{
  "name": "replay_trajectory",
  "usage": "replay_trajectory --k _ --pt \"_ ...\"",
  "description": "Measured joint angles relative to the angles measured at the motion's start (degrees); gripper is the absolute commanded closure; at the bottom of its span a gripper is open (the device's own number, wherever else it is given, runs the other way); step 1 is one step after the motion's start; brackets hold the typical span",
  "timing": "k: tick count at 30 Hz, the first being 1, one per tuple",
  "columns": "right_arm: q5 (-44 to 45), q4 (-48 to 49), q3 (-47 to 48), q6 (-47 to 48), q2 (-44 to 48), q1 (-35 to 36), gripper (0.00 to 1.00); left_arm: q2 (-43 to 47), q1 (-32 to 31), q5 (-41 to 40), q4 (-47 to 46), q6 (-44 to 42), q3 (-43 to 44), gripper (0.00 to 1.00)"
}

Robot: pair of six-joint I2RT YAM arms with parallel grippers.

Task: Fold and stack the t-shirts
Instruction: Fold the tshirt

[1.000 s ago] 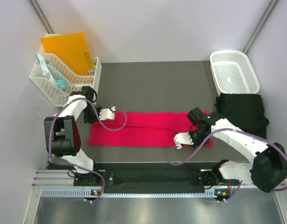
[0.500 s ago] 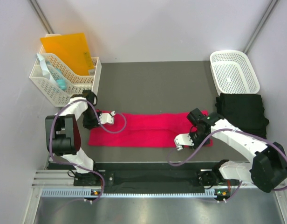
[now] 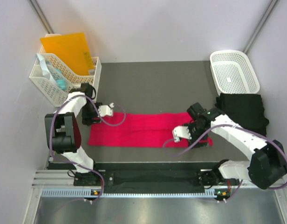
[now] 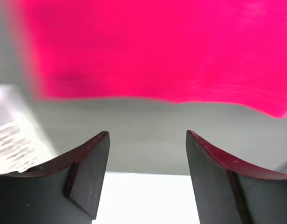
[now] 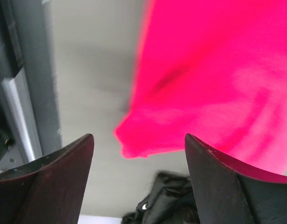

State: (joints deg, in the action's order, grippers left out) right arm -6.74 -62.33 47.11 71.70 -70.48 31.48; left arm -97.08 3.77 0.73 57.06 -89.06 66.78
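My left gripper (image 4: pixel 147 158) and right gripper (image 5: pixel 139 163) have just sprung apart, empty. The red shirt (image 3: pixel 143 129) lies in a long strip mid-desk, so I judge this fold done. The black shirt (image 3: pixel 241 114) sits right.

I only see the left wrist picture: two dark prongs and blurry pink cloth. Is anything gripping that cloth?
Observer: No. From above, the pink shirt lies as a flat strip on the table, with the left gripper open beside its left end.
Operator: And the other arm?
Observer: The right gripper hangs open above the strip's right half.
Operator: Any more clothes?
Observer: A black shirt lies at the table's right side, beside a white basket.
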Motion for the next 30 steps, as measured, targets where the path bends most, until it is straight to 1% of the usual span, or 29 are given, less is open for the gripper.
replay_trajectory --k 3,5,8,9,12,15,16,18,20,22,26,28,29,30 --pt "-3.1 1.6 6.3 -4.5 -2.6 -4.2 0.27 0.1 0.0 2.5 -1.2 1.9 5.2 0.27" --pt "-5.8 2.3 12.8 -8.2 -6.3 -8.2 0.29 0.4 0.0 4.0 -2.8 2.6 6.8 0.27" --pt "-10.8 3.0 22.8 -12.5 -12.9 -13.2 0.33 0.9 0.0 5.6 -4.4 3.2 6.8 0.27" --pt "-11.9 3.0 24.9 -13.3 -14.6 -14.2 0.34 0.9 0.0 5.8 -5.2 3.3 6.3 0.27" --pt "-15.3 2.6 30.0 -15.4 -20.1 -17.2 0.39 1.0 -0.1 5.9 -8.3 3.5 3.0 0.28" --pt "-17.4 2.3 33.3 -17.5 -25.9 -20.0 0.56 0.6 -0.5 5.9 -10.2 4.1 0.3 0.28" --pt "-17.8 2.3 34.5 -18.5 -27.8 -21.1 0.67 0.2 -0.5 5.9 -11.0 4.7 0.0 0.28" --pt "-18.3 2.4 37.0 -20.1 -31.1 -23.4 0.72 -0.6 -0.8 5.8 -13.0 5.6 0.0 0.28" --pt "-18.8 3.0 39.4 -21.3 -33.6 -25.6 0.81 -1.2 -0.9 5.6 -15.7 6.5 0.0 0.28" --pt "-19.0 3.5 41.5 -22.3 -35.1 -27.5 0.85 -1.2 -0.9 5.4 -17.3 7.0 0.1 0.29" --pt "-18.8 4.1 43.0 -22.5 -35.2 -29.3 0.87 -1.8 -0.9 4.8 -17.9 8.2 2.0 0.29" --pt "-18.7 4.1 42.8 -21.8 -35.2 -29.4 0.92 -2.0 -0.9 4.8 -18.1 8.6 3.4 0.29" --pt "-18.6 4.2 42.4 -21.6 -35.2 -29.4 0.93 -2.0 -0.9 4.9 -18.2 8.7 3.9 0.31" --pt "-18.6 4.2 41.9 -21.2 -35.2 -29.4 0.98 -2.0 -0.9 5.1 -18.2 8.9 4.4 0.32"
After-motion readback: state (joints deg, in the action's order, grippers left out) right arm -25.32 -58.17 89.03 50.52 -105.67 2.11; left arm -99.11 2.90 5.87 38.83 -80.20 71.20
